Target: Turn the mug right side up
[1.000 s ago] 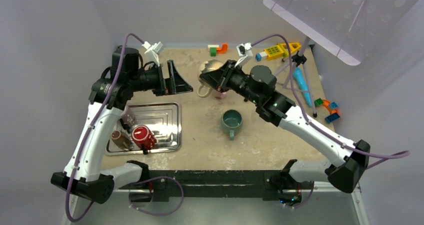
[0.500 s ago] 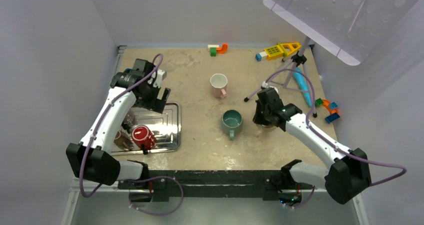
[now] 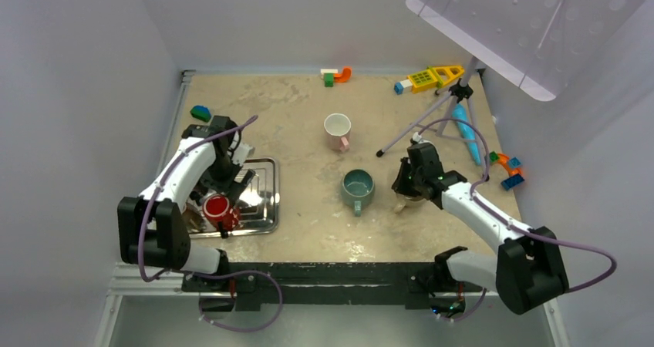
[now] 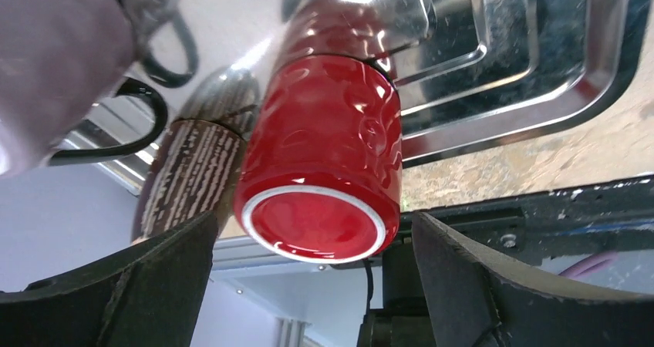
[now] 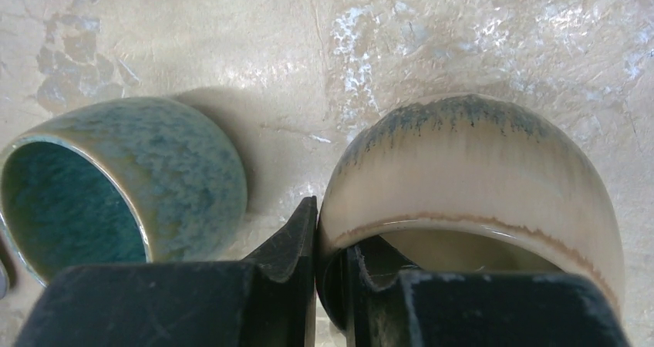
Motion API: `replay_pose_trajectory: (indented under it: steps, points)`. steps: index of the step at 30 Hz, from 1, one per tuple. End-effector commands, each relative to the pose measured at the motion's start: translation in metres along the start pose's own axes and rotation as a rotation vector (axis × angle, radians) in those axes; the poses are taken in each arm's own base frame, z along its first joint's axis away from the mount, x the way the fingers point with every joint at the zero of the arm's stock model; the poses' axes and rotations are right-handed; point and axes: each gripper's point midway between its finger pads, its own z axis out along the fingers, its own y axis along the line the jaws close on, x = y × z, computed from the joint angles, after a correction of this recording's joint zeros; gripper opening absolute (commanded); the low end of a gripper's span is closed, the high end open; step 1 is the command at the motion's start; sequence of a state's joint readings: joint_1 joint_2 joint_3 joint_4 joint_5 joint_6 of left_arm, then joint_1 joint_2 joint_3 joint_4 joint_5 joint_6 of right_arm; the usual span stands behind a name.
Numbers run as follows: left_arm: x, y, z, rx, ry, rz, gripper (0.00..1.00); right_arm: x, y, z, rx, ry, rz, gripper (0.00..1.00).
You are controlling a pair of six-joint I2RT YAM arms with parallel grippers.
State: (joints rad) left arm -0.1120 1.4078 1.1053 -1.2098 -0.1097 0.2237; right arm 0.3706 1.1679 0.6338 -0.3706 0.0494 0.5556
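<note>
- Now the right claw (image 5: 328,235) pinches the rim of a beige mug (image 5: 470,162), one finger inside and one outside.
- That mug stands mouth up on the table (image 3: 301,208), just right of a teal mug (image 5: 154,170) and not touching it.
- The left claw (image 4: 308,227) is spread wide over a red mug (image 4: 324,131), touching nothing.
- The red mug sits base up in a metal tray (image 4: 540,92) at the near left, beside a brown striped mug (image 4: 189,177).
</note>
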Motion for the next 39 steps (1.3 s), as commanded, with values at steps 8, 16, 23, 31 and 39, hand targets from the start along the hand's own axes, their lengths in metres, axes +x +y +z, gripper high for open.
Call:
replay_pose_trajectory:
  steps: [8,16,23,31,39]
  points:
    - [0.019,-0.013,0.026,0.097,0.101,0.122,1.00,-0.041,0.016,-0.026,-0.042,-0.126,0.010,0.59]
    - [0.020,-0.020,0.037,0.156,0.148,0.157,0.75,-0.068,0.024,-0.062,-0.057,-0.207,-0.011,0.61]
    - [-0.035,-0.015,0.028,0.139,-0.003,0.105,0.24,-0.087,0.033,-0.081,-0.086,-0.274,-0.009,0.62]
    - [-0.112,-0.010,0.029,0.129,-0.111,0.042,0.39,-0.096,0.036,-0.089,-0.092,-0.302,-0.018,0.62]
    - [-0.110,-0.012,0.015,0.116,-0.110,-0.043,1.00,-0.091,0.034,-0.093,-0.096,-0.299,-0.016,0.62]
